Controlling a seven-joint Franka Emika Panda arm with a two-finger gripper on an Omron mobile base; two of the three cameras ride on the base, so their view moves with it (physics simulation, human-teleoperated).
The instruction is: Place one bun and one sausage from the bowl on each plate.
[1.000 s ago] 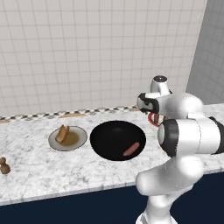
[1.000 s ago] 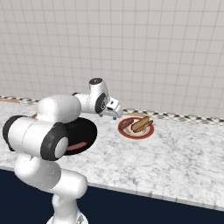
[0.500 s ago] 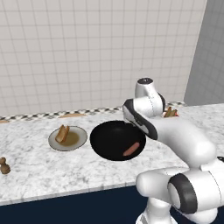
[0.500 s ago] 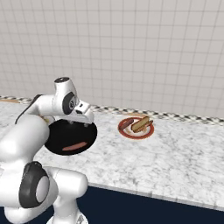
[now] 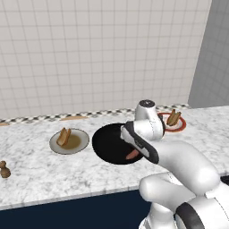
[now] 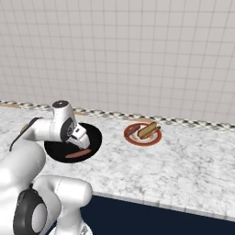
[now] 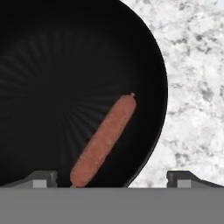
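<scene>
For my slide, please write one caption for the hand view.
Open fingers hover over the black bowl holding one sausage on the marble counter.

Glossy white rounded arm [image 5: 179,161] with dark joint bands and a grey-capped wrist; two small dark fingertips [image 7: 41,177].

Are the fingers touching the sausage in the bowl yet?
Apart. In the hand view the fingers stand wide open, one at each lower corner, and the sausage lies in the black bowl below them, ungripped.
</scene>
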